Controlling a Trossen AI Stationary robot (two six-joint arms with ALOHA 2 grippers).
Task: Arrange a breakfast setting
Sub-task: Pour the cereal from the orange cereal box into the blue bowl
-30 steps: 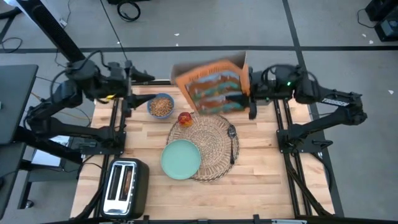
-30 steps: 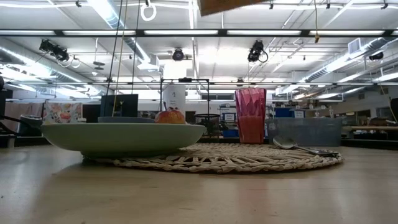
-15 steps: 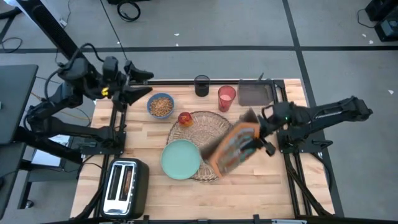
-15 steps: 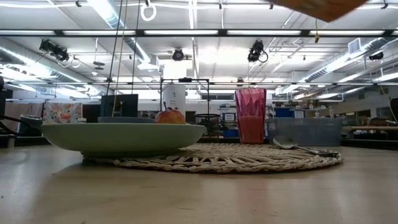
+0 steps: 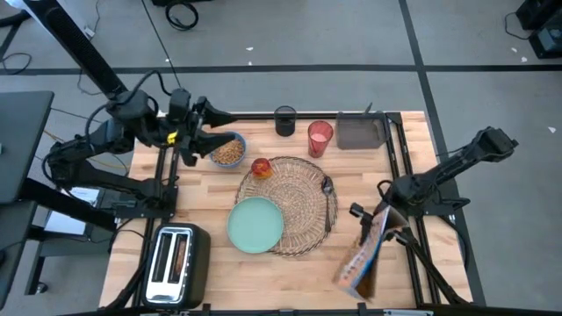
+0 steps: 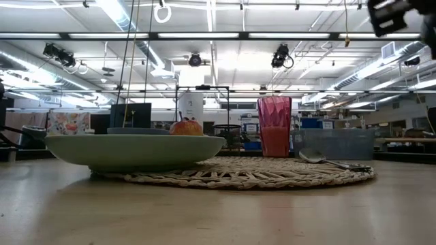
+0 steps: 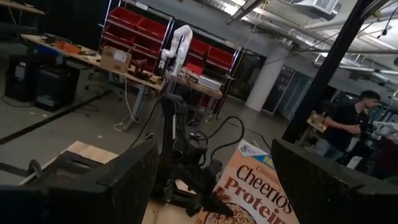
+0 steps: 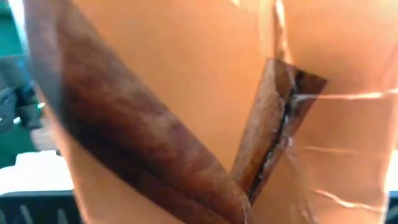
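The round woven wicker placemat (image 5: pixel 288 204) lies near the middle of the wooden surface (image 5: pixel 219 272) and serves as the landmark. The pale teal plate (image 5: pixel 255 225) overlaps its near-left edge, the red apple (image 5: pixel 261 167) sits on its far-left edge, and the dark spoon (image 5: pixel 328 200) lies along its right edge. The blue bowl (image 5: pixel 228 151) of cereal stands beyond the placemat to the left, the translucent red cup (image 5: pixel 320 139) just beyond its far edge. To the right of the placemat, the right pincer (image 5: pixel 367 221) is clamped on the orange cereal box (image 5: pixel 361 262), which tilts toward the near edge. The left pincer (image 5: pixel 213 134) hovers with fingers spread wide and empty over the bowl.
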